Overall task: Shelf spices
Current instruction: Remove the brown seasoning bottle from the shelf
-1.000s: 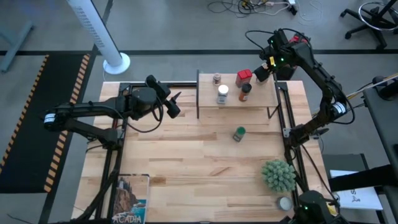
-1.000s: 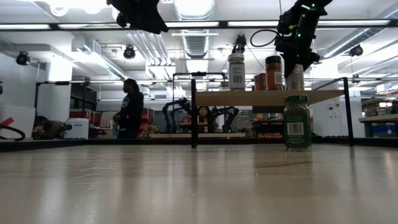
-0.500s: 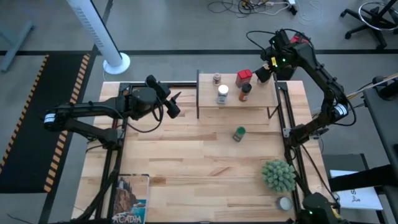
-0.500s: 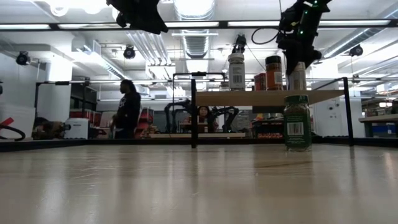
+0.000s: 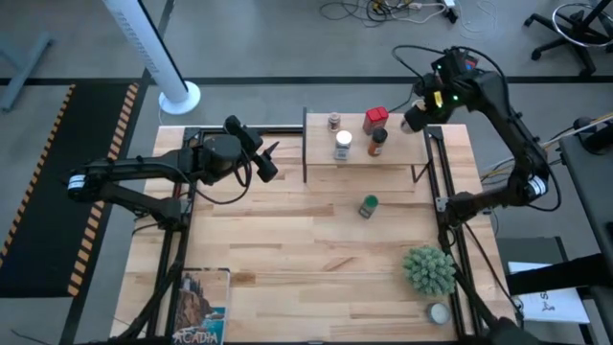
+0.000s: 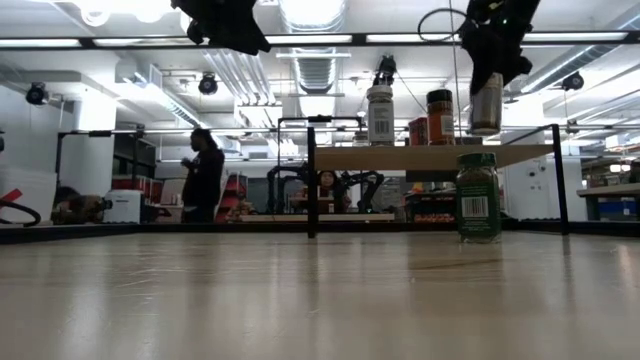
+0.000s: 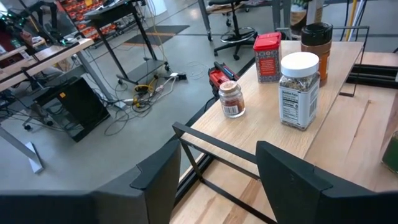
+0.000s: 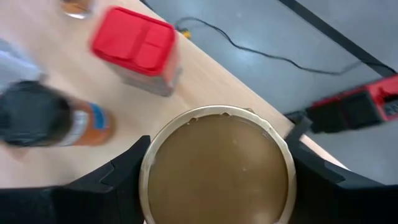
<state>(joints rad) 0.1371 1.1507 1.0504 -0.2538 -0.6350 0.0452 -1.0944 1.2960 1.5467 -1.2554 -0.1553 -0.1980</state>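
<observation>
The shelf (image 5: 402, 153) stands at the table's far side. On it are a red square tin (image 5: 375, 119), a white-lidded jar (image 5: 342, 144), a black-lidded jar (image 5: 378, 142) and a small jar (image 5: 333, 121). A green-lidded jar (image 5: 368, 205) stands on its base on the table in front of the shelf. My right gripper (image 5: 413, 119) is shut on a tan cylinder (image 6: 486, 102) above the shelf's far right corner. My left gripper (image 5: 269, 159) hangs open, high up to the left of the shelf, with nothing between its fingers. My right gripper pinches the tan cylinder's round side (image 8: 148, 177) near its top, one finger (image 8: 121, 177) on each side. The fingers come from above and point down. The cylinder hangs upright, its bottom (image 6: 486, 130) clear of the shelf top.
A spiky green plant (image 5: 428, 268) and a flat white round tin (image 5: 438, 312) sit at the near right. A book (image 5: 201, 305) lies at the near left edge. Dark frame rails (image 5: 436, 182) run along the table's sides. A person (image 6: 205, 185) stands in the room behind.
My right gripper has risen and gone a little toward the table's right edge, still shut on the tan cylinder. The cylinder now hangs higher above the shelf top, still upright. The person in the room behind has shifted.
</observation>
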